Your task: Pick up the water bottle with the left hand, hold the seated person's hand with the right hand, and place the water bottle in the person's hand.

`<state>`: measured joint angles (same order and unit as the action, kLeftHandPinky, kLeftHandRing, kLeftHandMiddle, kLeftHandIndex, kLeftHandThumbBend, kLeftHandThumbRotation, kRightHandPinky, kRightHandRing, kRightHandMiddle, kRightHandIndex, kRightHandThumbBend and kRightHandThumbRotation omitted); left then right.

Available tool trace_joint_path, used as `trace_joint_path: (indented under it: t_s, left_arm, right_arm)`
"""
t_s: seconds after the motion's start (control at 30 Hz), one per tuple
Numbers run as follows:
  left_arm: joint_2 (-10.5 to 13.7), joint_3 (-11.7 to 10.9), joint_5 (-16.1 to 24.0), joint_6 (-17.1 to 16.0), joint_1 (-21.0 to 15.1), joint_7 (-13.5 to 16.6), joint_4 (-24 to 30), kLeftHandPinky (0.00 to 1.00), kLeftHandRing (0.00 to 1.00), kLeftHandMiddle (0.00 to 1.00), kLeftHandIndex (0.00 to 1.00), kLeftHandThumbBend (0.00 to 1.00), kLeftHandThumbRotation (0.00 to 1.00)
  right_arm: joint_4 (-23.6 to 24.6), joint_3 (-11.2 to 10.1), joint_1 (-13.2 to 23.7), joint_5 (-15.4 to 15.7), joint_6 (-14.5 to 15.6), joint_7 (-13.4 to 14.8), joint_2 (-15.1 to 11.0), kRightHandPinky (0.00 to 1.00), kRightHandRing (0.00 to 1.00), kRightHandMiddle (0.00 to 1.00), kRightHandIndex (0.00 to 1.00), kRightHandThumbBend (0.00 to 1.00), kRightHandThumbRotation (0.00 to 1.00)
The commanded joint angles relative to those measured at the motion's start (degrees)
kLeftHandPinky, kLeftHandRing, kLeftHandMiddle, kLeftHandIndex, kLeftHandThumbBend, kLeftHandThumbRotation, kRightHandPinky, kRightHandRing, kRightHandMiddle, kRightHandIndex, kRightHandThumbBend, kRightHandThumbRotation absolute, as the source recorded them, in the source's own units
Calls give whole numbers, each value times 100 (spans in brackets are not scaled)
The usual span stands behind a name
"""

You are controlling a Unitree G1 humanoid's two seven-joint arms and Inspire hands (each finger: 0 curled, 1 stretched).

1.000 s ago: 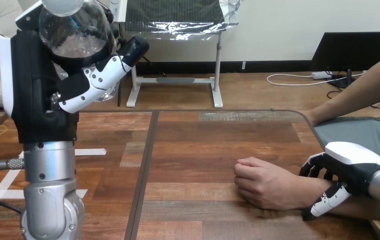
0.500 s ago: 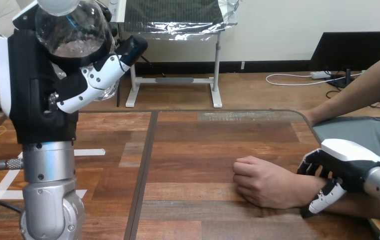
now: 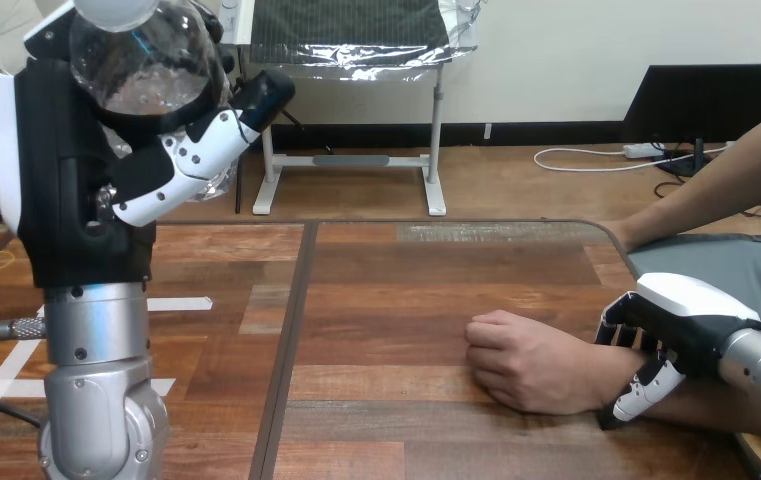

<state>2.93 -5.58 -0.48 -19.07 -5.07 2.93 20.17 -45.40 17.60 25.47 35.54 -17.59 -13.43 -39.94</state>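
The left hand (image 3: 81, 190) is standing raised at the view's far left, its fingers (image 3: 188, 160) curling round the water bottle (image 3: 146, 65) and clamping it against the palm. The bottle is riding high above the counter (image 3: 406, 280), well clear of the wood. Its long axis is running roughly upward out of the grip toward the view's top edge, and I cannot tell which end is pointing up. Water is sitting inside the clear body. Low at the view's right, the right hand (image 3: 691, 325) is closing on the person's wrist (image 3: 611, 375), with fingers wrapping over the far side and the thumb (image 3: 644, 392) pressing in from the near side. The person's hand (image 3: 526, 365) is resting on the counter just left of that grip, loosely curled, knuckles pointing toward the view's left and the palm facing down or inward, not up. The coming move is hinging on one relation: the bottle is lying up and far to the left of the person's hand, well apart from it, with bare counter between them. So the left arm is likely needing to carry the bottle rightward and down across the counter. The receiving hand is probably needing to open or turn before the bottle can settle in it. Bringing the bottle down onto curled fingers is risking a slip or a roll off the knuckles.
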Motion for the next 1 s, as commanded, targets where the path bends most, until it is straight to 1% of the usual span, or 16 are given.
trace_joint_path:
  t_s: [0.0, 0.1, 0.2, 0.3, 0.4, 0.5, 0.7, 0.8, 0.97]
  left_arm:
    - [19, -40, 116, -130, -422, 66, 18, 22, 29, 37, 38, 61, 0]
    - [-9, -25, -11, -76, -414, 37, 51, 22, 29, 37, 38, 61, 0]
    - [33, -27, 36, -200, -435, 17, -2, 22, 29, 37, 38, 60, 0]
    - [-4, -29, 15, -92, -417, 53, 44, 22, 29, 37, 38, 61, 0]
    - [9, -27, -48, -152, -430, 11, 7, 22, 29, 37, 38, 61, 0]
    - [17, -32, -21, -153, -430, 20, 1, 21, 29, 37, 38, 60, 0]
    - [14, -27, -30, -165, -447, 15, -27, 21, 29, 37, 38, 60, 0]
    - [20, -28, -38, -161, -457, 6, -50, 21, 29, 37, 38, 60, 0]
    - [8, -20, -64, -135, -474, 3, -68, 22, 29, 37, 38, 59, 0]
  right_arm:
    - [-489, 364, -305, 82, 112, -126, 388, 30, 38, 46, 49, 87, 3]
    - [-471, 373, -314, 85, 158, -124, 396, 30, 37, 46, 47, 87, 3]
    - [-493, 372, -299, 67, 195, -154, 414, 28, 36, 45, 45, 87, 3]
    - [-494, 358, -298, 50, 286, -177, 437, 29, 37, 46, 45, 88, 3]
    - [-537, 374, -277, 45, 201, -173, 422, 28, 36, 45, 44, 88, 3]
    - [-616, 369, -259, 26, 188, -160, 437, 27, 35, 44, 43, 89, 3]
    - [-635, 361, -234, -2, 184, -189, 418, 29, 37, 45, 43, 88, 2]
    - [-658, 354, -209, -18, 155, -198, 399, 30, 39, 47, 43, 88, 2]
    - [-650, 340, -177, -44, 121, -211, 366, 33, 42, 49, 45, 87, 2]
